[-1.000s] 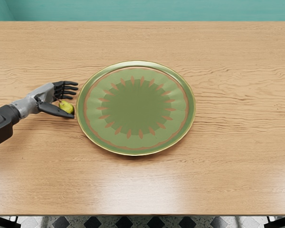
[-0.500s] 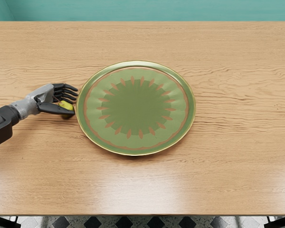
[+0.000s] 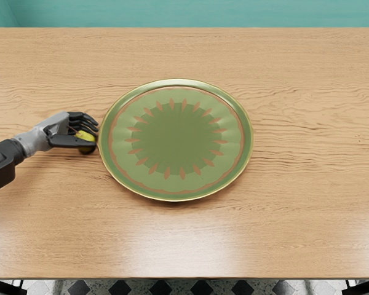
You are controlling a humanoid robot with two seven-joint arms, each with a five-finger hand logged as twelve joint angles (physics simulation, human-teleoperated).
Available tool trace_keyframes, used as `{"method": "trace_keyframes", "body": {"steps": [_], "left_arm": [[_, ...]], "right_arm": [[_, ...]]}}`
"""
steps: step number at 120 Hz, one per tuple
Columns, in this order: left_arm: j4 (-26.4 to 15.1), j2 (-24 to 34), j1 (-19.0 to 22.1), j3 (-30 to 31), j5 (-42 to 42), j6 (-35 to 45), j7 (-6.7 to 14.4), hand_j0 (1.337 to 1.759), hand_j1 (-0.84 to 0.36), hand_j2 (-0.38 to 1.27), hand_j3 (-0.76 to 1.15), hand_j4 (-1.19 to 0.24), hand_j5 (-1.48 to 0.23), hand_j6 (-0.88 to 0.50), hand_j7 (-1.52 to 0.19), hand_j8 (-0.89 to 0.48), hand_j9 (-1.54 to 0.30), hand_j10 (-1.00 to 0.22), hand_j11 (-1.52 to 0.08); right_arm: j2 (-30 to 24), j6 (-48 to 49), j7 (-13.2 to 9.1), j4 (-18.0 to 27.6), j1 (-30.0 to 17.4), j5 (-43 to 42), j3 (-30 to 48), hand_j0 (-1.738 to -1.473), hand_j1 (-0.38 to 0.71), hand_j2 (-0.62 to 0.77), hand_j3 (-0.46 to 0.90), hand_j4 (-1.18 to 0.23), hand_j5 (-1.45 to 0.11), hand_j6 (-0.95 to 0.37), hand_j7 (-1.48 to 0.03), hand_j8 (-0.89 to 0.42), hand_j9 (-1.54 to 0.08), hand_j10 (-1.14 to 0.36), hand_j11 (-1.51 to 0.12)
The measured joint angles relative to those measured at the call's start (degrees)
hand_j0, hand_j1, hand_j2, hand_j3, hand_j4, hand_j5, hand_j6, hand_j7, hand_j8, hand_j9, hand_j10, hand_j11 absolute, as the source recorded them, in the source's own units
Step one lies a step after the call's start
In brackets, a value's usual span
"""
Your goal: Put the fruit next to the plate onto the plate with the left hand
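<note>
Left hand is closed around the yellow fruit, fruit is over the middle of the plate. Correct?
One part is wrong. The left hand is closed around the yellow fruit, but the fruit is not over the middle of the plate. It sits just outside the plate's left rim. The head view shows this.

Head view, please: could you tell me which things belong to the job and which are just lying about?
Job: small yellow-green fruit; round green gold-rimmed plate; left hand, curled around the fruit.
Idle: wooden table; teal wall.
</note>
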Motion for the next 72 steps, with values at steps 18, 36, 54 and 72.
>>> {"method": "trace_keyframes", "body": {"steps": [18, 36, 54, 72], "left_arm": [[-0.02, 0.08, 0.0, 0.08, 0.11, -0.04, 0.0, 1.657, -0.36, 0.15, 0.0, -0.61, -0.86, -0.6, -0.86, -0.56, -0.85, -0.5, -0.81], [-0.15, 0.09, -0.24, 0.27, 0.49, 0.07, -0.05, 1.657, -0.4, 0.15, 0.0, -0.62, -0.88, -0.62, -0.88, -0.55, -0.87, -0.51, -0.83], [-0.39, 0.21, -0.6, 0.58, 0.98, 0.09, -0.07, 1.656, -0.4, 0.17, 0.0, -0.64, -0.93, -0.64, -0.93, -0.54, -0.91, -0.51, -0.87], [-0.75, 0.56, -1.26, 0.64, 1.1, -0.33, -0.15, 1.656, -0.41, 0.18, 0.0, -0.65, -0.95, -0.65, -0.96, -0.53, -0.92, -0.5, -0.89]], "right_arm": [[0.0, 0.0, 0.0, 0.02, 0.0, -0.01, 0.0, -1.658, -0.35, 0.0, 0.0, 0.0, 0.0, 0.0, 0.0, 0.0, 0.0, 0.0, 0.0], [0.0, 0.0, 0.0, 0.01, 0.0, -0.02, 0.0, -1.658, -0.35, 0.0, 0.0, 0.0, 0.0, 0.0, 0.0, 0.0, 0.0, 0.0, 0.0], [0.0, 0.0, 0.0, 0.01, 0.02, -0.01, 0.0, -1.658, -0.35, 0.0, 0.0, 0.0, 0.0, 0.0, 0.0, 0.0, 0.0, 0.0, 0.0], [0.0, 0.0, 0.0, 0.0, 0.02, -0.02, 0.0, -1.658, -0.35, 0.0, 0.0, 0.0, 0.0, 0.0, 0.0, 0.0, 0.0, 0.0, 0.0]]}}
